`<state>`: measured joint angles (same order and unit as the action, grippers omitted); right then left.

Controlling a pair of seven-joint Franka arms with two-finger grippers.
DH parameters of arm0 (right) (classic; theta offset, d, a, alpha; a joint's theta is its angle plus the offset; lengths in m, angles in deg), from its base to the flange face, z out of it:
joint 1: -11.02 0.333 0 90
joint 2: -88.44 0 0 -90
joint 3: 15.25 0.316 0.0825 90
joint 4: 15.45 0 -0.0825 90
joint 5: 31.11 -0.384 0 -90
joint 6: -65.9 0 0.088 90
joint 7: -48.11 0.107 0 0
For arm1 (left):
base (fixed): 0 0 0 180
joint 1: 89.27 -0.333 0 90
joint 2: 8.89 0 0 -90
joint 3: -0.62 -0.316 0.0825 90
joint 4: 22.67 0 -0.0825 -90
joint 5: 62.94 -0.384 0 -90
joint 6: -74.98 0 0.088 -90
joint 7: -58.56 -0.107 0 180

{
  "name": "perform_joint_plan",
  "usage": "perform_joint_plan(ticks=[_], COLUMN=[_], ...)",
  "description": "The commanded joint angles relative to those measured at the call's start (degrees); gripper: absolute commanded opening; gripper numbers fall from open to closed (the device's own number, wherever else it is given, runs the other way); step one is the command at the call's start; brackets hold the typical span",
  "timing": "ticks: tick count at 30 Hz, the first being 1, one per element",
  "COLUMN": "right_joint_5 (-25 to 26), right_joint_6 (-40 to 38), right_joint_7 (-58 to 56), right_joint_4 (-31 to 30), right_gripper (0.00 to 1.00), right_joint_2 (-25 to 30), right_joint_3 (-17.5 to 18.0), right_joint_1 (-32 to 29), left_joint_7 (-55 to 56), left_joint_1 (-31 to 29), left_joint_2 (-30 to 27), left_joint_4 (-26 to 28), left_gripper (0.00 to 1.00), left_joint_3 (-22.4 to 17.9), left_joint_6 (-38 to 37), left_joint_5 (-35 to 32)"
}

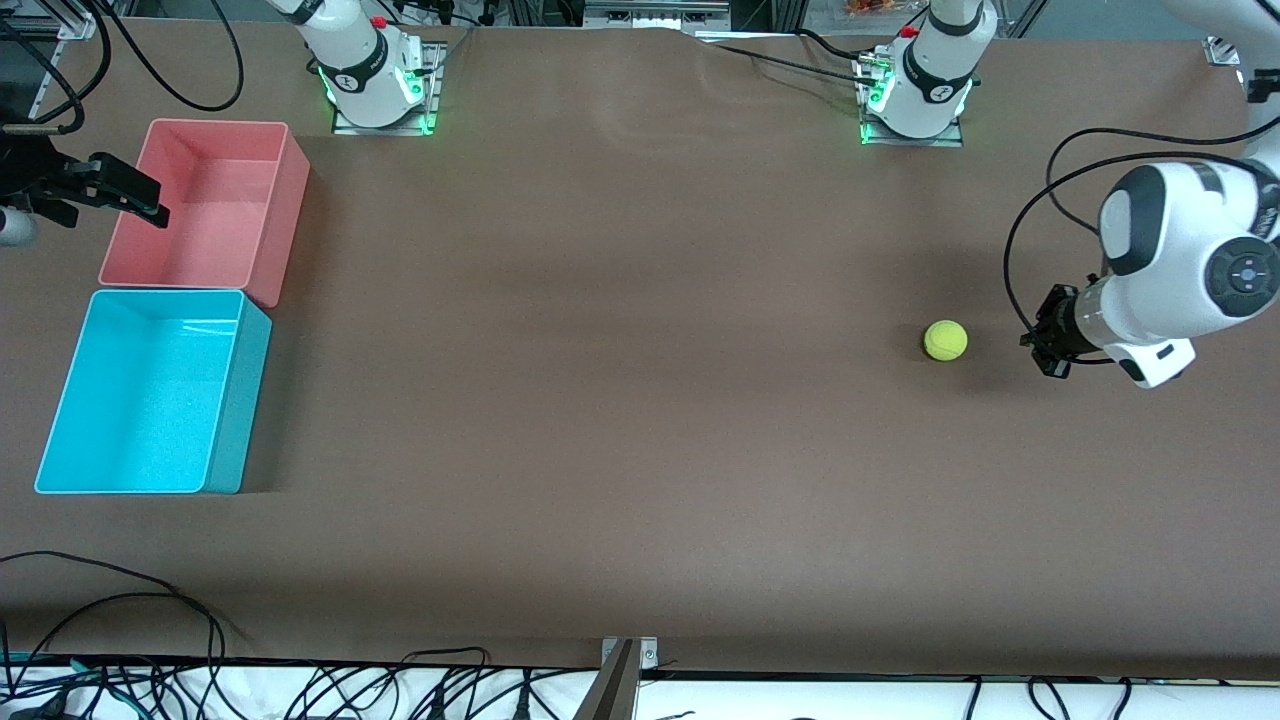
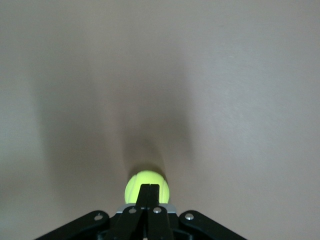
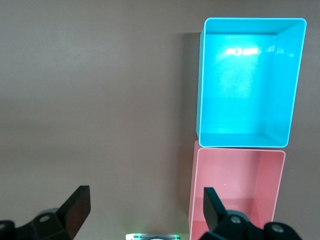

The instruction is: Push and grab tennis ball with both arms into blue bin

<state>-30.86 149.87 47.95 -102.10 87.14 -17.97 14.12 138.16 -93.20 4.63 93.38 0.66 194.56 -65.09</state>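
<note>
Cables [image 1: 150, 640] are trailing along the table [image 1: 620, 450] edge closest to the front camera. Blue bin [image 1: 150, 395] is sitting toward the right arm's end of the table, with the pink bin [image 1: 205, 205] just beside it, farther from the front camera; both are looking empty. Tennis ball [image 1: 945, 340] is resting on the table toward the left arm's end, well apart from both bins, nothing lying between them.

Left wrist view is showing what the front view is not: left claw [image 2: 148, 192] fingers pressed together, tips pointing at the ball [image 2: 146, 186] and overlapping it; they aren't touching it. Front view is showing the left claw [image 1: 1045, 345] well above the table, over to the ball's right, arm bent down from the table's end.

Right wrist view is looking down on both bins [image 3: 250, 82] [image 3: 235, 195], right claw [image 3: 145, 210] fingers spread wide, holding nothing. Front view is showing the right claw [image 1: 135, 195] waiting over the pink bin's outer rim.
</note>
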Motion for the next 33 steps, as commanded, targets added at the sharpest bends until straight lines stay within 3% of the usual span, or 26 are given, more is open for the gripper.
perform_joint_plan(ticks=[1, 9, 23, 33], right_joint_5=[-0.9, -0.9, -0.9, -0.9], right_joint_6=[-0.7, -0.8, -0.9, -0.8], right_joint_7=[-0.5, -0.5, -0.5, -0.5], right_joint_4=[1.0, 1.0, 1.0, 1.0], right_gripper=[1.0, 1.0, 1.0, 1.0], right_joint_2=[0.1, 0.1, 0.1, 0.1], right_joint_3=[-0.1, -0.1, -0.1, -0.2], right_joint_1=[-0.1, -0.1, -0.1, -0.1], left_joint_7=[4.6, 5.3, 9.6, 9.2], left_joint_1=[-2.1, -3.9, -3.9, -12.8], left_joint_2=[-1.4, -0.8, 2.9, 4.8], left_joint_4=[8.0, 16.4, 16.7, 16.3], left_gripper=[0.0, 0.0, 0.0, 0.0], left_joint_3=[0.4, 0.4, 0.4, 0.5], left_joint_6=[7.8, 20.1, 24.2, 26.9], left_joint_5=[-1.3, -1.3, -1.8, -15.6])
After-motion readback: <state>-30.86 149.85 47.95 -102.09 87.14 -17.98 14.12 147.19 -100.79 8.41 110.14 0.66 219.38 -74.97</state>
